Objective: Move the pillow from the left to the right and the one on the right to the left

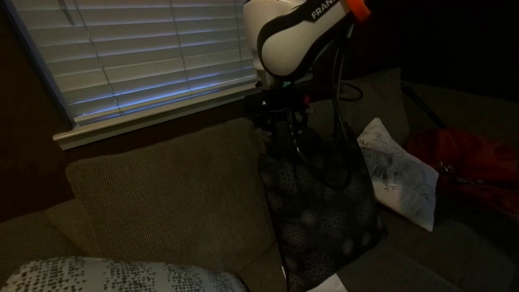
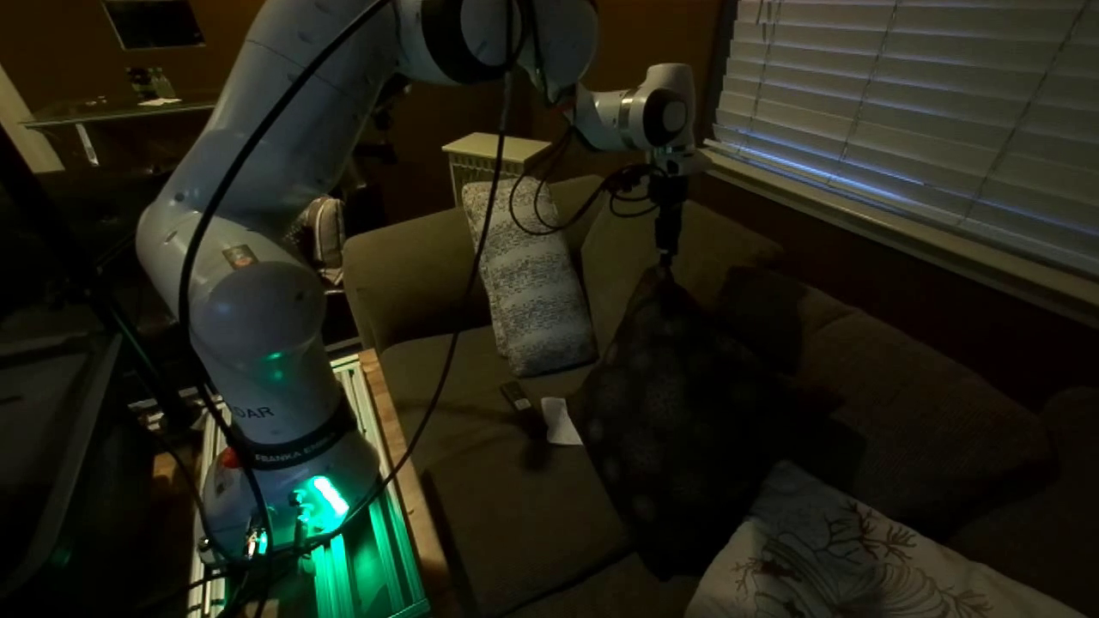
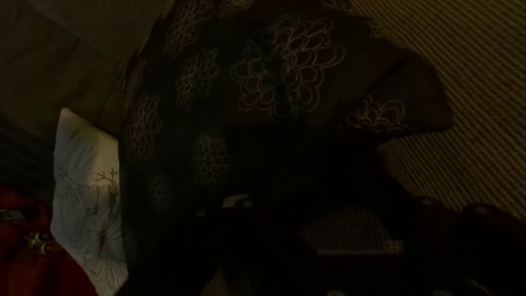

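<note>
Pincer [image 2: 665, 261] releasing dark pillow [image 2: 674, 429], white pillow [image 1: 399, 174] alongside

It is dim, bluish light seeping low through the blinds [image 1: 142, 44] above a pale sill [image 1: 162, 112]. The wall [image 2: 657, 34] is brown. In an exterior view, a white stand [image 2: 498, 148] sits beyond the ribbed couch [image 2: 515, 515].

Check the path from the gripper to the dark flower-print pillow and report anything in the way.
Nothing visible blocks it: in an exterior view the gripper is right at the top of the dark flower-print pillow. The white coral-print pillow sits beside it, off that path. The gripper is opening, letting go of the dark pillow.
</note>
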`<state>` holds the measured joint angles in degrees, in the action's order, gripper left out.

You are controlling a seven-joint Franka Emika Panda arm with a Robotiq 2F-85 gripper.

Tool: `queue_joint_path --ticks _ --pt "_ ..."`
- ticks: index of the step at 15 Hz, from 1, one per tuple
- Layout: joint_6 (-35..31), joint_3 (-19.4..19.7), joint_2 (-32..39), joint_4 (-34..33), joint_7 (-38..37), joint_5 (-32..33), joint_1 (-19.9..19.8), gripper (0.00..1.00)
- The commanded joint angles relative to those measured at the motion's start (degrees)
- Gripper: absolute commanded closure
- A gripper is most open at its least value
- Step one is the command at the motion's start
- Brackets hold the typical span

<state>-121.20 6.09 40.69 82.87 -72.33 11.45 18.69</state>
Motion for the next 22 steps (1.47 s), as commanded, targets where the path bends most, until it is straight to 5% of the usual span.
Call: queue_joint_path --ticks 1,6,10,16,17,22 --pt "4.73 -1.65 -5.11 4.37 10.76 1.32 -3.03 0.02" --pt "8.79 0.04 -10.52 11.04 24.50 4.72 -6.56 0.00" --pt "2.97 2.15 -15.22 19.48 31.10 9.56 -10.21 0.00" --pt "-7.37 3.57 -17.73 27.96 40.82 3.40 -19.82 0.00" --pt "-4.08 4.39 -14.82 23.26 38.46 5.80 -17.86 0.00" --pt "-6.52 4.48 -15.66 25.83 40.26 4.42 -19.36 0.00"
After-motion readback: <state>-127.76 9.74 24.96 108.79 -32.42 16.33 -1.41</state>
